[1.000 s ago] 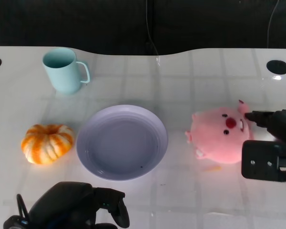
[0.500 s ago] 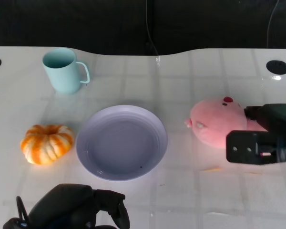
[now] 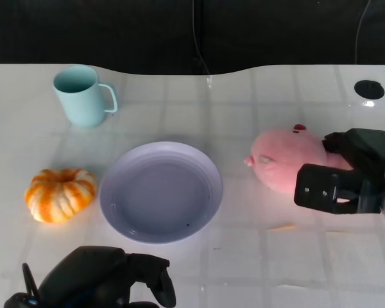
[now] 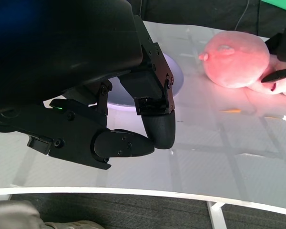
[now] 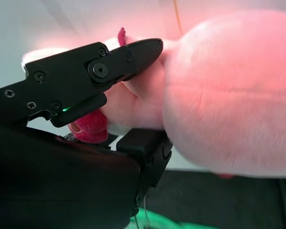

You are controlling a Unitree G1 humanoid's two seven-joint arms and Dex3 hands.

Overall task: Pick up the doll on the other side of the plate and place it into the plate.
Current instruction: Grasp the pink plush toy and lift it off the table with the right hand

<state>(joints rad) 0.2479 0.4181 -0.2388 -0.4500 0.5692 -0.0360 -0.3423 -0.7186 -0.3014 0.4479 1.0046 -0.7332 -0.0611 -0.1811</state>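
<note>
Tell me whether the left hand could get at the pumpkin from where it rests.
Probably yes: the left hand holds nothing, and bare table separates it from the pumpkin. Nothing stands between.

A staged robot test bench, set against a black backdrop

A glossy white table (image 3: 256, 256) with a wavy far edge and round cable holes (image 3: 369, 89) near its far corners stands before a black curtain (image 3: 115, 29), with cables (image 3: 196, 32) hanging down behind it; the left wrist view shows dark carpet (image 4: 133, 212) below the table's near edge and a strip of green (image 4: 279, 4) at the back. Household props sit as if for a trial: a pale blue mug (image 3: 83, 95) toward the far left corner, a lavender plate (image 3: 162, 191) in the middle, an orange toy pumpkin (image 3: 59, 194) near the left edge and a pink plush doll (image 3: 285, 158) to the right.
</note>
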